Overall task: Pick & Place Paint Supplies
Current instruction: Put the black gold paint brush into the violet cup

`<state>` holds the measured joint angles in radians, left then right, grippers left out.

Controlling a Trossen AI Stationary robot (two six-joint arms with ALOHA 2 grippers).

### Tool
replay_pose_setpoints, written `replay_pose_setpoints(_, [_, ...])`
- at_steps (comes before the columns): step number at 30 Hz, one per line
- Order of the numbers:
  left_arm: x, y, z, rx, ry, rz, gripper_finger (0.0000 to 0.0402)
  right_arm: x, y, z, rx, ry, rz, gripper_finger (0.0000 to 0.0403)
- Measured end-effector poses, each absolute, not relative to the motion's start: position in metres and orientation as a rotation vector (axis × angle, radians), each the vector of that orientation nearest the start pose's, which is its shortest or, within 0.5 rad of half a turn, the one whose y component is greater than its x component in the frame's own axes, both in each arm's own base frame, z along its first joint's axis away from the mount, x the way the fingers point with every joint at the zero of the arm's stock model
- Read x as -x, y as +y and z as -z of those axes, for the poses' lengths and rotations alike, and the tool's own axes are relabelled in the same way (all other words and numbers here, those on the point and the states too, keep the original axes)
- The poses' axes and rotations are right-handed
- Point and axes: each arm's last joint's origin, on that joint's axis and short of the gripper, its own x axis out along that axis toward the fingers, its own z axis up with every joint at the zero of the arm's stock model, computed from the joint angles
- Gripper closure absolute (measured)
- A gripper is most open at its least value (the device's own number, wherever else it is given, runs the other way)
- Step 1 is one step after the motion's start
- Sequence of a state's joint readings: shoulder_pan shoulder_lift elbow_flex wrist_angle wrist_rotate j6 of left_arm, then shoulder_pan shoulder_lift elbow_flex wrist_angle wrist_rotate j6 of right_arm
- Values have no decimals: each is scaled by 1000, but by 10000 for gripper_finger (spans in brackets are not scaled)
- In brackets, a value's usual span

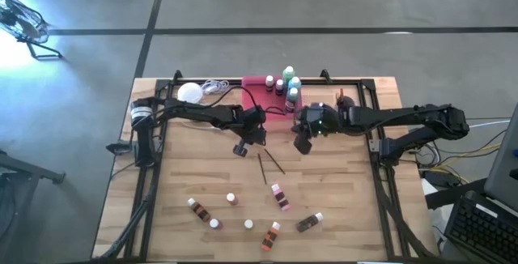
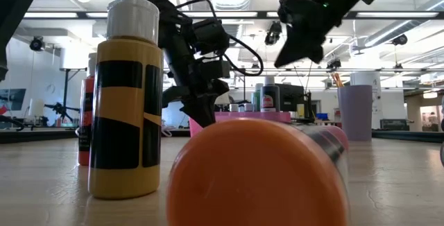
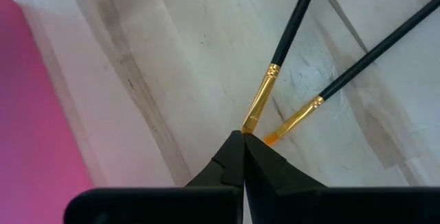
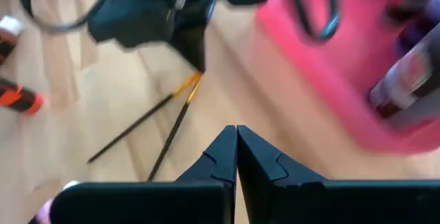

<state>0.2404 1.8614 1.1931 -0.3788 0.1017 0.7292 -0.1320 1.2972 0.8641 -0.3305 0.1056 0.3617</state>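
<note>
My wooden counter (image 1: pixel 178 175) is carrying a pink tray (image 1: pixel 261 95) and a white globe lamp (image 1: pixel 190 92) along one edge, two paintbrushes (image 1: pixel 269 165) at centre, and small white-capped bottles (image 1: pixel 279 196) lying scattered toward the opposite edge.

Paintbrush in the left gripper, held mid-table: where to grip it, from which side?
Grip the paintbrush on its thin dark handle just past the gold ferrule, coming straight down with the fingers across the handle. The left gripper holds it by the bristle end, raised off the table. The second brush fans away along the handle, leaving room. The left gripper, fingers shut, sits at the bristle tip.
</note>
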Motion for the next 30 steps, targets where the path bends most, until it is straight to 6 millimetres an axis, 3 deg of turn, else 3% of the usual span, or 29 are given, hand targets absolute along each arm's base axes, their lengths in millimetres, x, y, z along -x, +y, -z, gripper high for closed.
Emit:
replay_pose_setpoints(11, [-369, 80, -176, -492, 1001, 261, 401, -276, 1, -203, -429, 573, 237, 385])
replay_pose_setpoints(22, [-375, 76, -187, -516, 992, 247, 401, -304, 1, -147, -510, 666, 288, 281])
replay_pose_setpoints(30, [-376, 76, -189, -520, 988, 246, 401, -328, 2, -132, -519, 701, 273, 217])
